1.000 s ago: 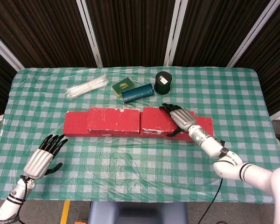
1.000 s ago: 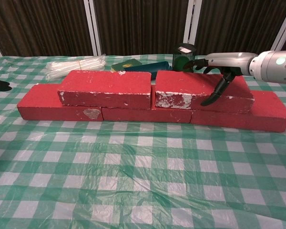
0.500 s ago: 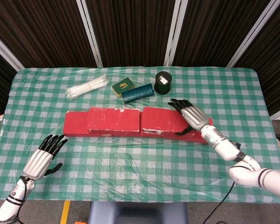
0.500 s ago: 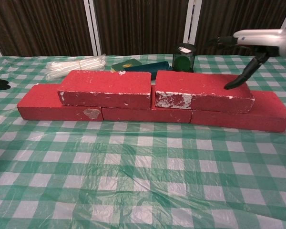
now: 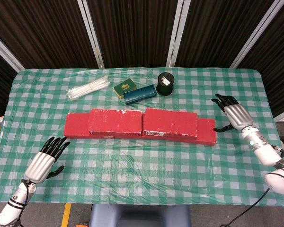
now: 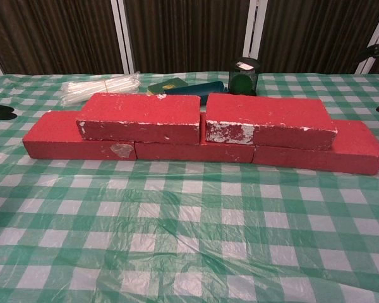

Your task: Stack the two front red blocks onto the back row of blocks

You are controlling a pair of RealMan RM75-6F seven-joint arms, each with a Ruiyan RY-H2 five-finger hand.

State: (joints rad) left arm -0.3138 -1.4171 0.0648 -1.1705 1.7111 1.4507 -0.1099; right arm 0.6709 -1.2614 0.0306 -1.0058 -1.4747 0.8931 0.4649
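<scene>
Two upper red blocks point(image 5: 142, 123) lie side by side on the back row of blocks point(image 5: 206, 132), mid-counter. The right hand point(image 5: 234, 116) hovers right of the stack, fingers spread, holding nothing. The left hand point(image 5: 43, 161) hangs near the counter's near-left corner, fingers apart, empty.

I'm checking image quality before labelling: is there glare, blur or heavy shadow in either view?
Head view: even light, sharp; mild sheen on the plastic-covered tablecloth, blocks cast almost no shadow. Chest view: brighter glare streaks on the wrinkled plastic near the camera, focus good on the stacked blocks; the right hand is only a dark sliver at the frame edge.
</scene>
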